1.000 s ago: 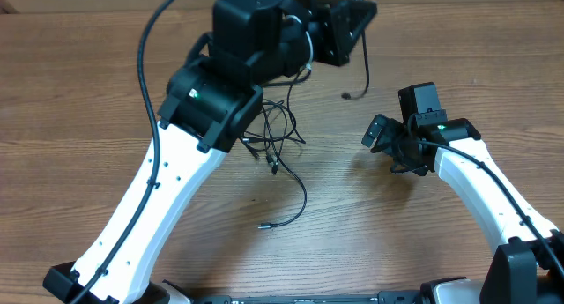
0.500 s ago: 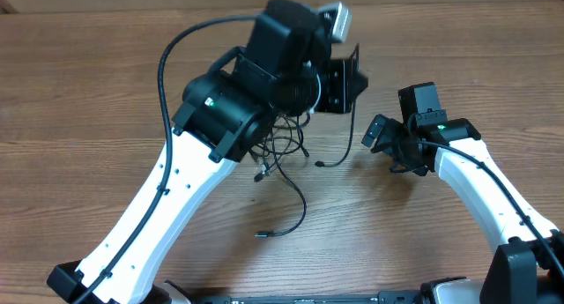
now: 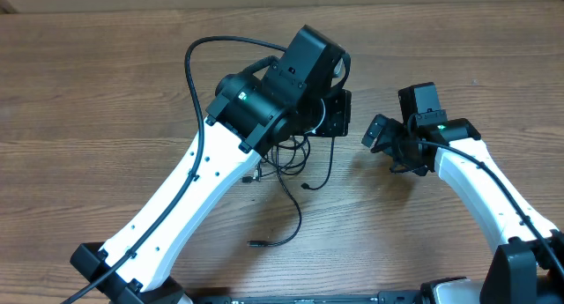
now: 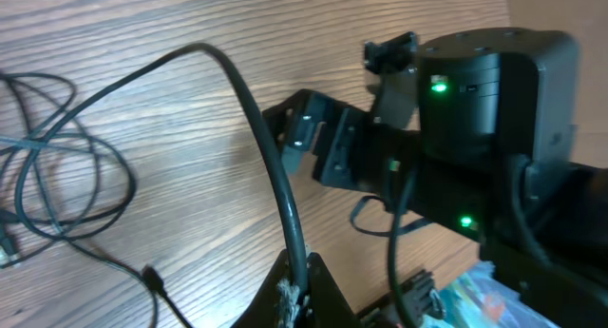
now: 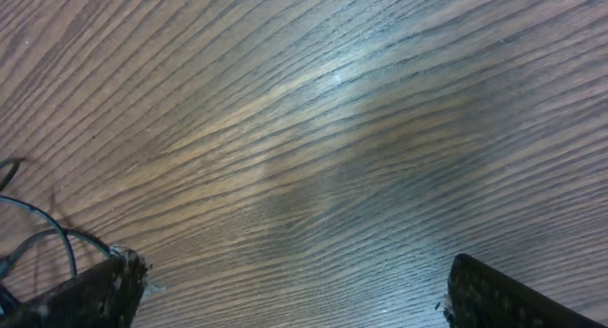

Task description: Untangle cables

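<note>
Change: left arm (image 3: 203,189) has come down since a second ago, bringing its gripper from the far edge to near the right gripper. The lifted cord's plug came with it. The right arm (image 3: 476,176) has not moved.
Count: I read two arms, two grippers, one knot of cables (image 3: 284,154) and at least three loose plug ends. I cannot count the strands inside the knot.
Left gripper (image 4: 293,292): pressed together, pinching one cord (image 4: 261,138).
Right gripper (image 5: 285,295): fingers spread wide, nothing between them, low over the table (image 3: 88,92).
Cable position: knot lies on the table, partly under the left wrist and well left of the right gripper. The pinched cord hangs to the first plug end (image 3: 306,186). The second plug end (image 3: 256,243) trails toward the near edge.
View differences: only the left wrist view shows the pinch itself. The right wrist view catches one cable loop (image 5: 43,235) beside its left fingertip.
</note>
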Robot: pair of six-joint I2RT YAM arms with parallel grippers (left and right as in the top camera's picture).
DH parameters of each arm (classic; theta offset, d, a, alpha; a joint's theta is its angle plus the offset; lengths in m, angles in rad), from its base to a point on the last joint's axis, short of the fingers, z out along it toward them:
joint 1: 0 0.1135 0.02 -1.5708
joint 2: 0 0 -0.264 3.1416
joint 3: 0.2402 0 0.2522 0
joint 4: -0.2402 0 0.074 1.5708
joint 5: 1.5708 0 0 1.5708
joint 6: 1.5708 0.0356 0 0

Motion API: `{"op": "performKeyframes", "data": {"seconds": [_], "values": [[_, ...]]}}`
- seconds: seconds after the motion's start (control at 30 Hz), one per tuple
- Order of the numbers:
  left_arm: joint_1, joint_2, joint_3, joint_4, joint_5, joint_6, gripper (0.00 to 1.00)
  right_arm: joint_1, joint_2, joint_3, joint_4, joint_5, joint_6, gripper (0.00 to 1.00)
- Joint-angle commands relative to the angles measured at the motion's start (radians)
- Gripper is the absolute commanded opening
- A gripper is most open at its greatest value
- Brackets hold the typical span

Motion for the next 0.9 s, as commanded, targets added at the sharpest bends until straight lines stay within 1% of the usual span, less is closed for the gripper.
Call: {"op": "performKeyframes", "data": {"seconds": [0.0, 0.23, 0.87], "values": [[-0.005, 0.001, 0.007, -0.015, -0.047, 0.021, 0.04, -0.001, 0.007, 0.004, 0.003, 0.006, 0.004, 1.0], [-0.026, 0.002, 0.007, -0.013, -0.048, -0.008, 0.04, -0.001, 0.007, 0.004, 0.003, 0.007, 0.004, 1.0], [-0.051, 0.002, 0.007, 0.006, -0.055, -0.012, 0.04, -0.001, 0.007, 0.004, 0.003, 0.006, 0.004, 1.0]]}}
